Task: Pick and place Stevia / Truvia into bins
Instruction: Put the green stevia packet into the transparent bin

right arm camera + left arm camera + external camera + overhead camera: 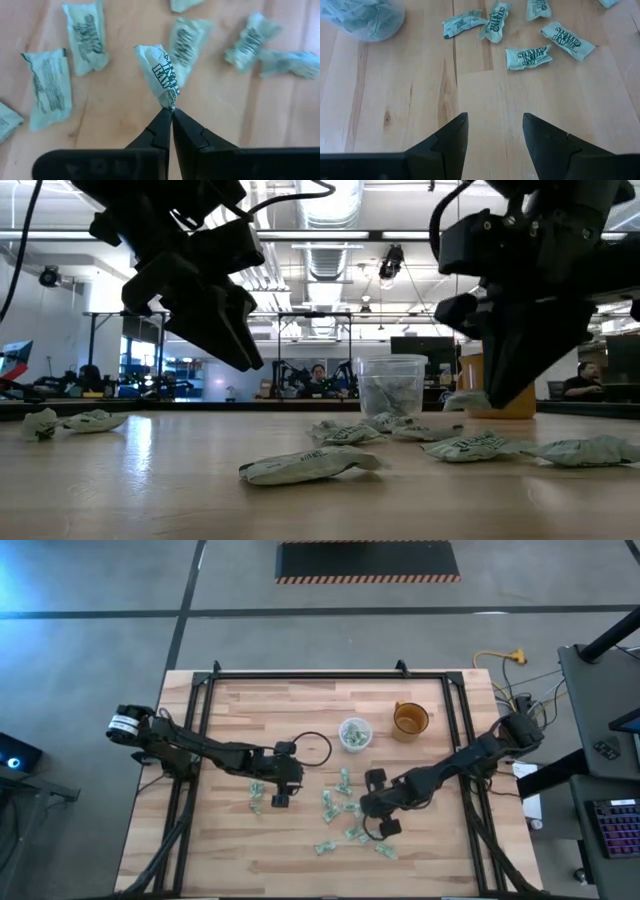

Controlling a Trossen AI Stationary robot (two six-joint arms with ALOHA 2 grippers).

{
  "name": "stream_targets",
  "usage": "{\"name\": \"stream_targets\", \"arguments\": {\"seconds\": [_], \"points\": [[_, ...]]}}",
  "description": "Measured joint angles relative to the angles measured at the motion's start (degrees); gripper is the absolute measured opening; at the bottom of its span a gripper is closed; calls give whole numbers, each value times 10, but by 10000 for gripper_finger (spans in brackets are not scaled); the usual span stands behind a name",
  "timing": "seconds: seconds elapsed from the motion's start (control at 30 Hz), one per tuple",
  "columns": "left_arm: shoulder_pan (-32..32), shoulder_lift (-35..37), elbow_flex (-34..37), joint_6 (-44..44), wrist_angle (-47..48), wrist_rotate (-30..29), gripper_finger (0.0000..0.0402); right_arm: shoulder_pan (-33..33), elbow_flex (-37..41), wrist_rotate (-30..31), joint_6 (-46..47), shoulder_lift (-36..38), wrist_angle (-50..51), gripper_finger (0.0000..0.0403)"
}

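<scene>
Many pale green sachets (340, 808) lie scattered over the middle and near part of our worktop (250, 860), with two more (256, 795) off to the left of the main cluster. We see the right tool (171, 111) clenched on one sachet (162, 72), its tips pinching the packet's lower edge so the paper stands up crumpled above the wood. In the high view that tool (390, 827) sits over the right side of the scatter, with loose packets close on several sides, so room around it is tight.

The left tool (495, 131) is released, its two dark fingers (451, 137) spread apart over bare wood with nothing between them. In the high view it (279, 800) hangs just beside the two left-hand packets. Ahead of its fingers we see several packets (529, 56) lying flat, well apart from its tips.

The clear cup (354, 733) stands toward the far side of the worktop, already holding some sachets, with the orange cup (410, 719) just beside it to the right. Wood between the cups and the scatter is open. The worktop's left side and near edge offer wide free room.
</scene>
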State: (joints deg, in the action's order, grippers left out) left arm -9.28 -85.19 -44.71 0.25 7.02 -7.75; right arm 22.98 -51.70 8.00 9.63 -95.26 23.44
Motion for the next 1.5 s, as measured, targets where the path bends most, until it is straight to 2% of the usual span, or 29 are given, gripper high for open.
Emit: {"name": "stream_targets", "arguments": {"seconds": [0.13,0.37,0.73,0.83,1.23,1.37,1.5], "points": [[0,0,0,0,0,0,173,8,-22,40,7,4,51,9],[0,0,0,0,0,0,173,10,-49,156,2,4,105,9],[0,0,0,0,-1,0,173,-12,-64,427,-31,11,111,9],[0,0,0,1,-1,0,173,-31,-64,478,-29,15,111,9],[0,0,0,1,-6,0,173,-158,-49,487,-51,15,106,9],[0,0,0,1,-5,0,173,-171,-47,459,-58,15,103,9],[0,0,0,1,-5,0,173,-171,-47,457,-58,15,102,9]]}}
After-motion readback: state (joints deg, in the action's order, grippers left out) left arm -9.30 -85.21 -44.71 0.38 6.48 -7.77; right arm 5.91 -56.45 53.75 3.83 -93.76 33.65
